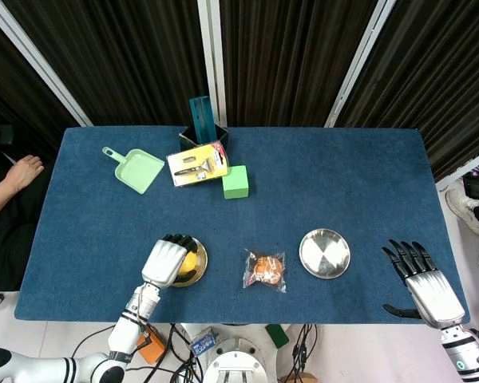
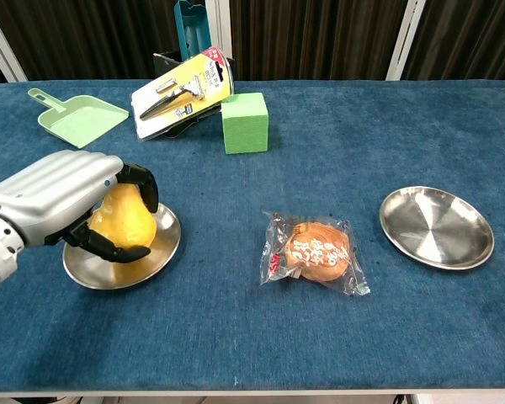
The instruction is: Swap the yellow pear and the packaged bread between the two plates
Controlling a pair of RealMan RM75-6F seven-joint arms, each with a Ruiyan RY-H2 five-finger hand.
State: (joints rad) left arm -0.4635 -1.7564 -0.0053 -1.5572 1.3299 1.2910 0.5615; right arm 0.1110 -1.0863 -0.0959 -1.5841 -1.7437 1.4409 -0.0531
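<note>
The yellow pear [image 2: 128, 220] stands on the left metal plate [image 2: 160, 248] with my left hand [image 2: 63, 202] wrapped around it, fingers curled over its top and side. In the head view that left hand [image 1: 166, 261] covers most of the pear [image 1: 191, 262] and the plate [image 1: 198, 272]. The packaged bread [image 2: 316, 252] lies on the blue cloth between the two plates, also seen as the bread [image 1: 265, 270] from above. The right plate [image 2: 437, 226] holds nothing. My right hand [image 1: 424, 282] hovers off the table's right front corner, fingers spread, holding nothing.
At the back stand a green cube [image 1: 235, 182], a packaged razor [image 1: 196, 163] leaning on a black box [image 1: 220, 132], and a green dustpan [image 1: 136, 169]. A person's hand [image 1: 20, 172] rests at the table's left edge.
</note>
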